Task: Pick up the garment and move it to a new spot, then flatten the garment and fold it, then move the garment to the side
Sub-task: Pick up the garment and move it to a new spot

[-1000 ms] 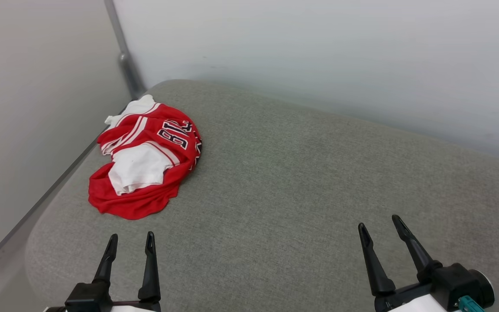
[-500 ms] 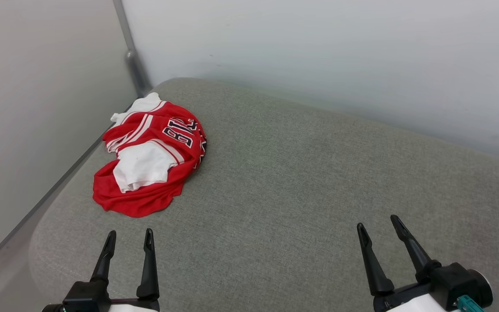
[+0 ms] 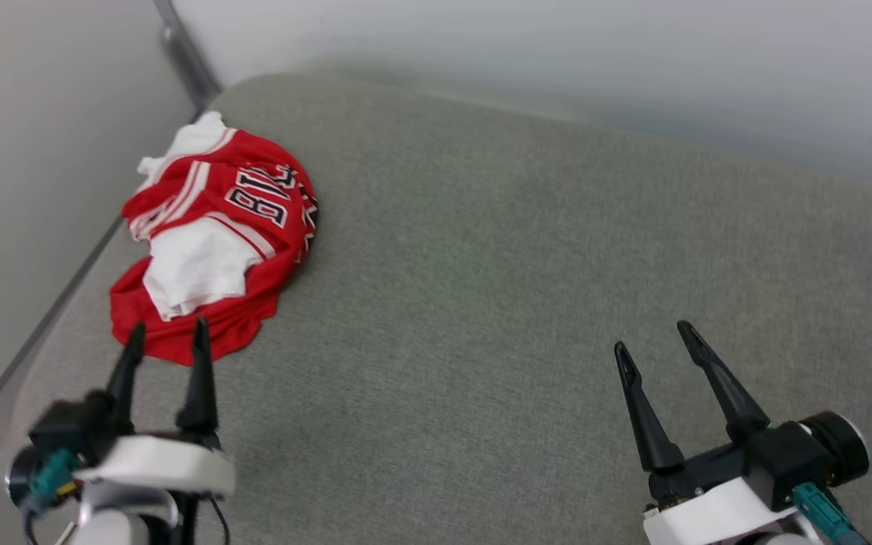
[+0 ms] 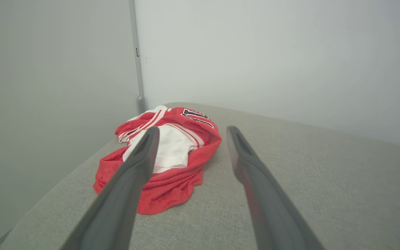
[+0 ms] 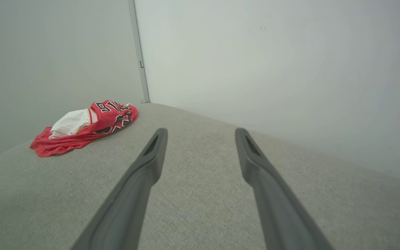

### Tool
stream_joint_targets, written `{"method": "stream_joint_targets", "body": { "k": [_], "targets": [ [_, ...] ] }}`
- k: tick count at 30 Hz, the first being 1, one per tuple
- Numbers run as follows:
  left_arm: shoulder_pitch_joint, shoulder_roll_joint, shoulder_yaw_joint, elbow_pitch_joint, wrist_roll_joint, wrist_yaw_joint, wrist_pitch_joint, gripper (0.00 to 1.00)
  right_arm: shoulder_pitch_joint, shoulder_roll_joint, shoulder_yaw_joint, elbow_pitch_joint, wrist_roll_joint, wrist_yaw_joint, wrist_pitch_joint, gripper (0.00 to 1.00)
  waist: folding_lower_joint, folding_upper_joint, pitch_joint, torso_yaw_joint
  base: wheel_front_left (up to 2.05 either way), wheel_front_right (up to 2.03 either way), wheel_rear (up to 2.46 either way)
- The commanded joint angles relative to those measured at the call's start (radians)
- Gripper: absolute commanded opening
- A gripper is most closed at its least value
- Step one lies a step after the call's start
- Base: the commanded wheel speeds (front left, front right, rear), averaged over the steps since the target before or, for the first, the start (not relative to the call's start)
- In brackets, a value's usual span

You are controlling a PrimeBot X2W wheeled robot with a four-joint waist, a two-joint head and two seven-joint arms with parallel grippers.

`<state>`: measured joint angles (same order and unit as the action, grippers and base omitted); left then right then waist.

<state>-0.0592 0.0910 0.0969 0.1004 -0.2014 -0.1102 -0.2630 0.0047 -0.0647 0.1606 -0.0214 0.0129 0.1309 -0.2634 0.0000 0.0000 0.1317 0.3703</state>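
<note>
- Black, white-outlined lettering (image 3: 258, 198) runs across the crumpled red garment (image 3: 194, 265): a clear "B", then what looks like "U" and "L", and the rest disappears into the folds.
- In the right wrist view it's the same lettering, too creased to read.

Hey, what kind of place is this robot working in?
Probably a bare indoor test booth rather than a home: a grey fabric-covered padded surface, plain pale wall panels joined by a metal post in the corner, and a crumpled garment on it.
</note>
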Motion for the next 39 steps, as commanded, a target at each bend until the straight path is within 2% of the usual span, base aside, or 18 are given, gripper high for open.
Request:
{"method": "stream_joint_targets", "body": {
  "k": [1, 3, 6, 10, 17, 21, 23, 26, 33, 37, 39],
  "targets": [
    [-0.058, 0.029, 0.004, 0.044, -0.034, -0.010, -0.003, 1.00, -0.025, -0.015, 0.006, -0.010, -0.009, 0.000, -0.002, 1.00, 0.0000, 0.0000, 0.075, -0.040, 0.00, 0.00, 0.00],
    [-0.141, 0.102, -0.010, 0.123, -0.068, -0.018, 0.000, 1.00, -0.047, -0.028, 0.017, -0.020, -0.020, 0.000, -0.002, 1.00, 0.0000, 0.0000, 0.114, -0.059, 0.00, 0.00, 0.00],
    [-0.260, 0.212, -0.072, 0.216, -0.161, -0.019, 0.078, 1.00, -0.076, -0.048, 0.030, -0.032, -0.032, 0.000, -0.002, 1.00, 0.0000, 0.0000, 0.166, -0.087, 0.00, 0.00, 0.00],
    [-0.413, 0.394, -0.146, 0.279, -0.322, -0.019, 0.238, 1.00, -0.110, -0.058, 0.040, -0.052, -0.037, 0.000, -0.002, 1.00, 0.0000, 0.0000, 0.233, -0.123, 0.00, 0.00, 0.00],
    [-0.591, 0.614, -0.241, 0.355, -0.580, -0.020, 0.573, 1.00, -0.148, -0.065, 0.063, -0.065, -0.047, 0.000, -0.002, 1.00, 0.0000, 0.0000, 0.315, -0.182, 0.00, 0.00, 0.00],
    [-0.640, 0.671, -0.245, 0.394, -0.717, -0.020, 0.786, 1.00, -0.159, -0.062, 0.073, -0.069, -0.051, 0.000, -0.002, 1.00, 0.0000, 0.0000, 0.352, -0.211, 0.00, 0.00, 0.00],
    [-0.660, 0.699, -0.251, 0.410, -0.740, -0.020, 0.861, 1.00, -0.165, -0.060, 0.078, -0.070, -0.054, 0.000, -0.002, 1.00, 0.0000, 0.0000, 0.368, -0.225, 0.00, 0.00, 0.00],
    [-0.671, 0.708, -0.252, 0.446, -0.773, -0.005, 0.945, 1.00, -0.177, -0.063, 0.086, -0.072, -0.059, 0.000, -0.002, 1.00, 0.0000, 0.0000, 0.392, -0.244, 0.00, 0.00, 0.00],
    [-0.645, 0.700, -0.249, 0.511, -0.816, 0.022, 1.023, 1.00, -0.187, -0.059, 0.085, -0.073, -0.064, 0.000, -0.002, 1.00, 0.0000, 0.0000, 0.420, -0.270, 0.00, 0.00, 0.00],
    [-0.627, 0.671, -0.257, 0.558, -0.837, 0.029, 1.053, 1.00, -0.187, -0.061, 0.082, -0.075, -0.068, 0.000, -0.002, 1.00, 0.0000, 0.0000, 0.427, -0.272, 0.00, 0.00, 0.00],
    [-0.629, 0.660, -0.257, 0.575, -0.852, 0.028, 1.070, 0.00, -0.187, -0.064, 0.079, -0.075, -0.068, 0.000, -0.002, 1.00, 0.0000, 0.0000, 0.428, -0.270, 0.00, 0.00, 0.00]
  ]
}}
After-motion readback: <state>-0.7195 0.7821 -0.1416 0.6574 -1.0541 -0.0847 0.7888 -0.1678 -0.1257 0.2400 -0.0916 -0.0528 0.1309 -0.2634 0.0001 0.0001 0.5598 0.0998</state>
